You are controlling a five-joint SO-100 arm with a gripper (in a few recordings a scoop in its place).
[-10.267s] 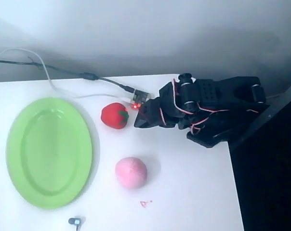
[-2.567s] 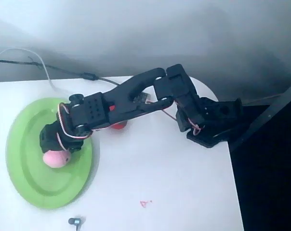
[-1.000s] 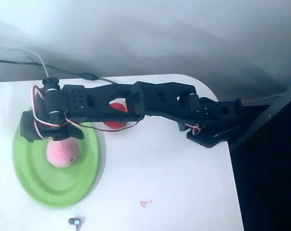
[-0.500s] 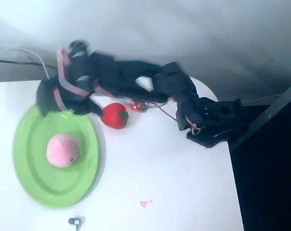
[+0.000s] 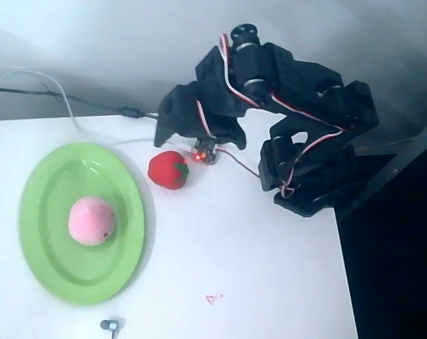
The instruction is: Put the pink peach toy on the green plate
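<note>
At the far left of the overhead view, you are looking at the green plate (image 5: 40,261) lying on the white surface (image 5: 256,268), its long axis running from the far edge toward the near edge. The pink peach toy (image 5: 91,220) is resting on the plate, a little toward the far end of the middle and clear of the rim on every side. Nothing is touching it.

Moving right, the red strawberry toy (image 5: 167,169) is sitting on the surface just beside the plate's right rim, apart from it. Behind it, cables (image 5: 93,113) are trailing along the far edge.

Further right, the gripper (image 5: 172,123) is hanging above the far edge of the surface, over the strawberry rather than the peach, with the folded black arm (image 5: 298,92) rising behind it. It is carrying nothing; its jaws are wide open.

The relation that matters for you: the peach is lying to the left of the gripper and nearer the front, well apart from it, with the strawberry between. Judging by this layout, the placing looks done, and any coming move is only a matter of folding the arm home to the right, away from both toys.
</note>
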